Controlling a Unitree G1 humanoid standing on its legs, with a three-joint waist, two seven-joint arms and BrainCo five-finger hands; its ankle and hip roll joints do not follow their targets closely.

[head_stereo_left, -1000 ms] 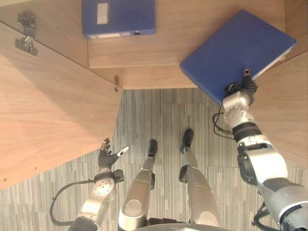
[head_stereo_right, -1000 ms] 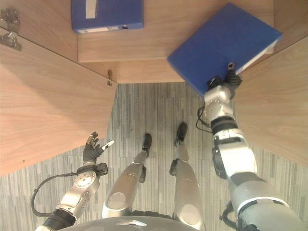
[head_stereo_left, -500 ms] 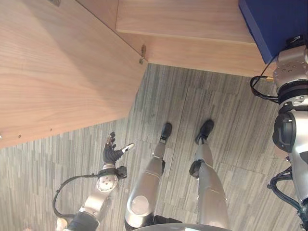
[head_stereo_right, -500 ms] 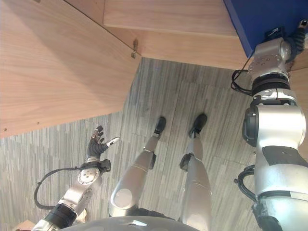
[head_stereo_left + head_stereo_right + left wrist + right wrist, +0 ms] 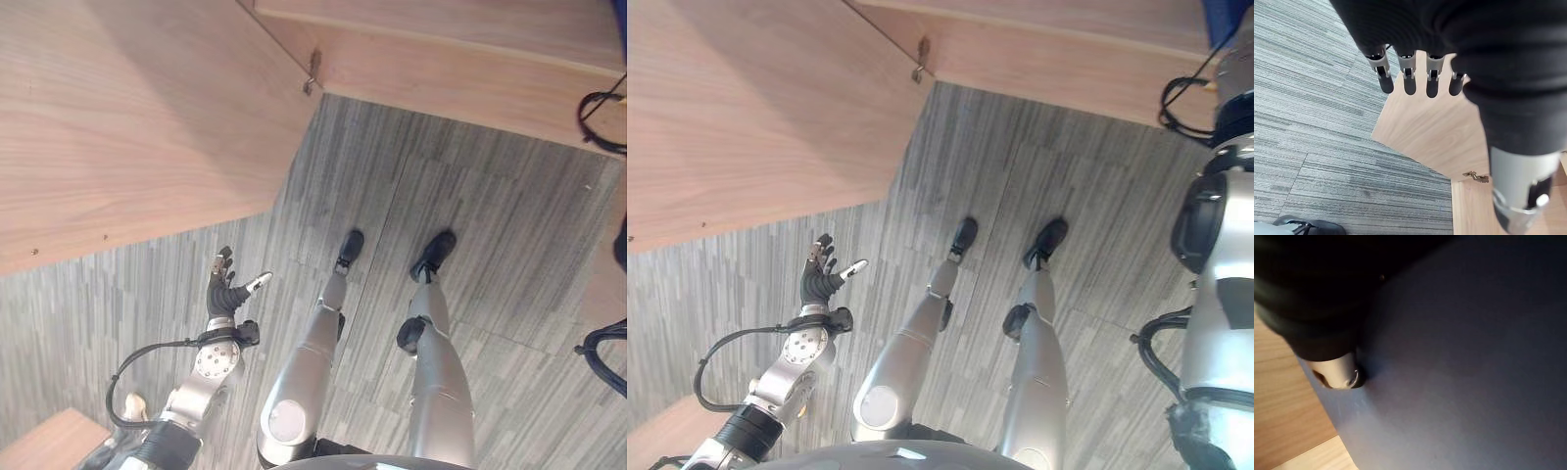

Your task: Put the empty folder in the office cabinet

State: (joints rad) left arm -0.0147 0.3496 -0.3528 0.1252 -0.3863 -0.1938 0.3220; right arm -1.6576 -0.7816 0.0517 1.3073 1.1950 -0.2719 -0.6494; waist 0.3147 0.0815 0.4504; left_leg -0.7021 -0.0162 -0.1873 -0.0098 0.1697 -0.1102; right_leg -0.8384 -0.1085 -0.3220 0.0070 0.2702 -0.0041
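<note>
The blue folder (image 5: 1474, 357) lies flat against my right hand (image 5: 1334, 372), whose thumb presses on its face in the right wrist view; light wood shows beside it. One corner of the folder (image 5: 1222, 18) shows at the upper right edge of the right eye view, above my right arm. The fingers beneath the folder are hidden. Low at the left, over the carpet, my left hand (image 5: 227, 294) hangs open and holds nothing, its fingers (image 5: 1408, 81) straight.
The open wooden cabinet door (image 5: 127, 117) spreads across the upper left, with a metal hinge (image 5: 312, 73) at its corner. The cabinet's bottom board (image 5: 460, 59) runs along the top. Grey striped carpet (image 5: 490, 196) covers the floor. A wooden corner (image 5: 49, 446) sits at the lower left.
The whole picture has shifted as the camera moved, so the folder and right hand now sit at the upper right edge. The left hand keeps its open pose.
</note>
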